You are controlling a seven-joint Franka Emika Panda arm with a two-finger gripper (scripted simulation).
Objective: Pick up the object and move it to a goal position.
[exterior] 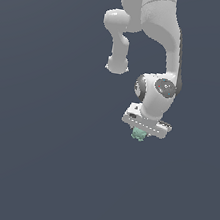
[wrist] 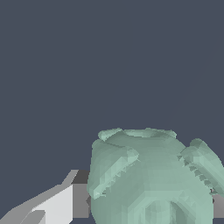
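Note:
The object is a small lumpy pale mint-green blob, sitting directly under the white hand in the exterior view. In the wrist view the object fills the space between the fingers. One white and grey finger presses against one side of it, and a sliver of the other finger shows on the opposite side. My gripper is shut on the object, and the blob hides the fingertips in the exterior view. Whether the object rests on a surface or hangs free cannot be told.
The white arm comes down from the top of the exterior view. Everything around it is a uniform dark blue-grey background with no other objects, edges or goal marker showing.

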